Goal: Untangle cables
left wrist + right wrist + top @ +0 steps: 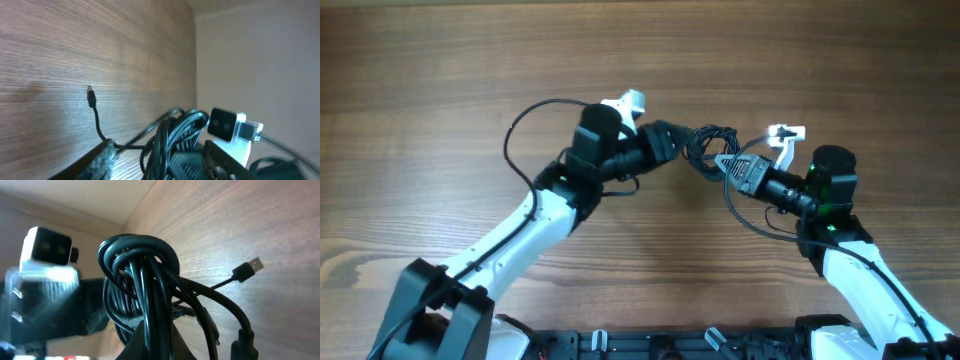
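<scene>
The cables are a bunch of thin dark loops held above the wooden table, between my two grippers. My left gripper reaches it from the left. In the left wrist view its fingers stand apart with strands of the cables between them, and one wire lies against the left finger. A loose end with a small plug hangs above the wood. My right gripper comes from the right. Its fingers are shut on a bundle of strands below the knot. A plug end sticks out to the right.
Wooden table all round. Thicker black arm cables loop beside the left arm and the right arm. The right wrist's white camera and the left wrist's camera are close to the knot.
</scene>
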Tool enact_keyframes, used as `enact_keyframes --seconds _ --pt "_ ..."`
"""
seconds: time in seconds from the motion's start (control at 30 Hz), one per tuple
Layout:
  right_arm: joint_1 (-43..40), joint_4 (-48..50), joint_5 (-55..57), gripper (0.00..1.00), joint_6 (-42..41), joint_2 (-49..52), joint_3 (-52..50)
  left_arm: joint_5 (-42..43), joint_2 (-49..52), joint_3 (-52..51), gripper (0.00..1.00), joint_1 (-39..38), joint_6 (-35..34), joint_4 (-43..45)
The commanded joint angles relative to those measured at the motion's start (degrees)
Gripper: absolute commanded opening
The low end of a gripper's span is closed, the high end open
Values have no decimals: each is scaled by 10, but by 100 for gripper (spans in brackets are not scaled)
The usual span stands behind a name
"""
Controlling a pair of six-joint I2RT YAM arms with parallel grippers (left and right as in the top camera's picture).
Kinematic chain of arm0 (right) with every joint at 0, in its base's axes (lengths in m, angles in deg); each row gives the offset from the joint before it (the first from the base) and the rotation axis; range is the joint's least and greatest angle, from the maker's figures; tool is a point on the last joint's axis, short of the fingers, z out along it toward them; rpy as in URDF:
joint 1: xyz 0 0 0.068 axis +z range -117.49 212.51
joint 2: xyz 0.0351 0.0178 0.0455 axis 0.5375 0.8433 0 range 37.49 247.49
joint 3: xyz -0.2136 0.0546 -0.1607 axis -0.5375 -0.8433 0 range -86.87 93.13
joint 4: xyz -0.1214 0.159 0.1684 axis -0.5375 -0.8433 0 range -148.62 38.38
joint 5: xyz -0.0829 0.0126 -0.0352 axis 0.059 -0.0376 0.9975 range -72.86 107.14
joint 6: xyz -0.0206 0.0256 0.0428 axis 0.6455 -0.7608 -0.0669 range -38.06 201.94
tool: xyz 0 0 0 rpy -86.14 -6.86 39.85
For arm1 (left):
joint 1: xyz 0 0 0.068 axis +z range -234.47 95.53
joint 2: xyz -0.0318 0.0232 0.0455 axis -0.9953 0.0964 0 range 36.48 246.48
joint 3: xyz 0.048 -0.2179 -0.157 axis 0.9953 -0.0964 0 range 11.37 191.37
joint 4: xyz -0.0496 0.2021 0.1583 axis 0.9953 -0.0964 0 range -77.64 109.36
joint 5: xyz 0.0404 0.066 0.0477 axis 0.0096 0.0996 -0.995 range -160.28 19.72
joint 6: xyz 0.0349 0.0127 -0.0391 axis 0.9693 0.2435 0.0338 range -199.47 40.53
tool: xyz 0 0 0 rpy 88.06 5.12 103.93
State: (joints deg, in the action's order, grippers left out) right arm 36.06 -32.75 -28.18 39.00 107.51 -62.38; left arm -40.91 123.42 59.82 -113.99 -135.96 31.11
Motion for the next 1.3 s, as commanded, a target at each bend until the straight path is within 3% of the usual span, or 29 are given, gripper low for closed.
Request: enact_keyframes --seconds 0.0,0.03,0.07,0.23,0.4,0.57,0.77,0.93,1.03,1.27 --pt "0 4 10 5 108 -1 4 58 -11 3 54 10 -64 3" --pt "0 4 10 5 134 -1 4 60 -11 3 48 10 -94 3" --pt "0 4 11 4 162 -1 4 60 -11 3 30 9 -126 5" --pt "0 3 37 4 197 -1 4 59 -11 3 9 -12 -203 13" --pt "0 3 38 5 203 -1 3 33 -9 3 20 -30 -221 9" --pt "0 -5 33 5 203 -1 3 -60 -5 3 25 -59 -124 -78" --pt "0 -5 -10 5 204 -1 4 -151 -5 3 25 -64 -97 -79" --pt "0 -26 -12 5 204 -1 4 -155 -5 3 24 -64 -97 -62" --pt "0 -26 -27 5 205 -1 4 -155 1 3 16 -64 -97 -62" --pt "0 -26 -26 5 204 -1 3 -156 2 3 18 -94 -66 -65"
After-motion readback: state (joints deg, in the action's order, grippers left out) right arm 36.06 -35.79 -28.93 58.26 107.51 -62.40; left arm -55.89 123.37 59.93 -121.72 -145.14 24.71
